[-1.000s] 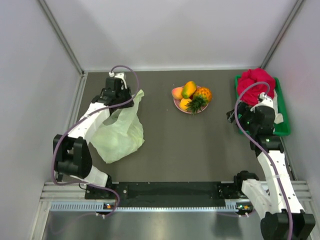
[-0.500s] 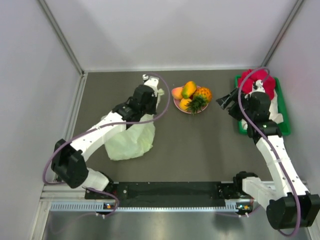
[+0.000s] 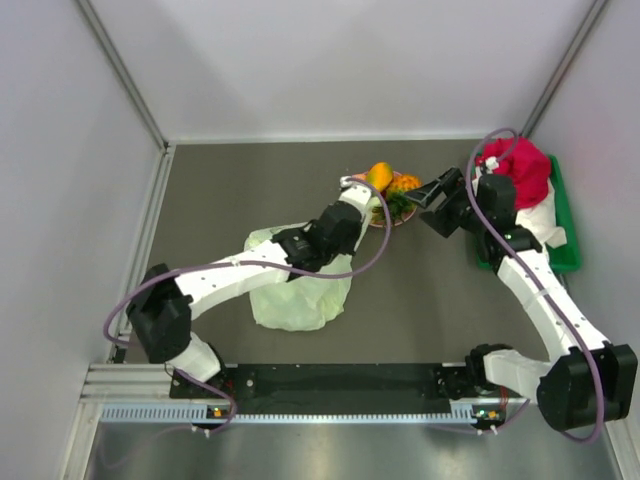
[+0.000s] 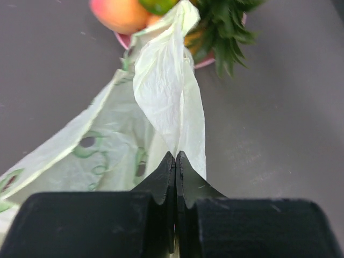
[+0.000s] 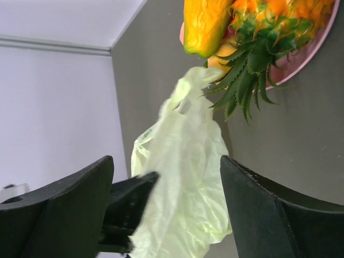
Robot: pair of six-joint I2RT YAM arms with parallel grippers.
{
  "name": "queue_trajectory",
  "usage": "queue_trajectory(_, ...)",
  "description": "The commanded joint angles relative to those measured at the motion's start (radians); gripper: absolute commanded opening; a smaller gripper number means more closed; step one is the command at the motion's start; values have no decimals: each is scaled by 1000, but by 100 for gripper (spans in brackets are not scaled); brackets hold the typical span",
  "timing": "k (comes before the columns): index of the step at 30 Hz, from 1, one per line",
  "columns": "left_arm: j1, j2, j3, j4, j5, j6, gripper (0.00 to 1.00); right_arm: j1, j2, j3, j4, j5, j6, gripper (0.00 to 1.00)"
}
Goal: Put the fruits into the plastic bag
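The fruits [image 3: 385, 180] lie heaped on a pink plate [image 3: 375, 220] at mid back: an orange-yellow mango [image 5: 207, 21], a peach-coloured one [image 4: 119, 13] and a pineapple with a green crown [image 5: 244, 70]. The pale-green plastic bag [image 3: 295, 290] lies on the table left of the plate. My left gripper [image 3: 352, 208] is shut on a bag handle [image 4: 166, 91], which reaches up against the plate. My right gripper [image 3: 428, 205] is open and empty just right of the plate, pointing at the fruits and the bag [image 5: 183, 177].
A red cloth bundle [image 3: 515, 170] sits in a green tray [image 3: 560, 255] at the back right, behind my right arm. The left arm stretches diagonally across the table over the bag. Grey walls enclose the back and both sides.
My left gripper has swept from the far left to the plate, dragging the bag with it. My right gripper has moved left from the tray to the plate's right side.
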Motion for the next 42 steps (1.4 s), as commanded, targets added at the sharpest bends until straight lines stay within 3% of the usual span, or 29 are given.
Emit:
queue_trajectory(1,-54,77,85,27,-6,27,0,10,11,-21,107,-39,40,80)
queue_trajectory(4,-66,98,107,7,-21,50,0,9,53,-23,106,-66,34,81)
queue_trajectory(15,-89,109,96,-3,125,84,0,26,245,28,106,-146,-27,79)
queue_trajectory(26,-119,69,41,-39,77,58,0,173,449,195,86,-194,-98,77)
queue_trajectory(30,-125,36,2,-41,51,46,0,230,492,238,88,-215,-110,70)
queue_trajectory(35,-145,-27,-39,-39,17,59,0,254,518,275,86,-246,-138,46)
queue_trajectory(39,-185,-72,-54,-39,-91,89,0,254,540,298,46,-246,-169,44)
queue_trajectory(42,-191,-72,-56,-50,-93,79,0,259,566,315,-3,-227,-218,45)
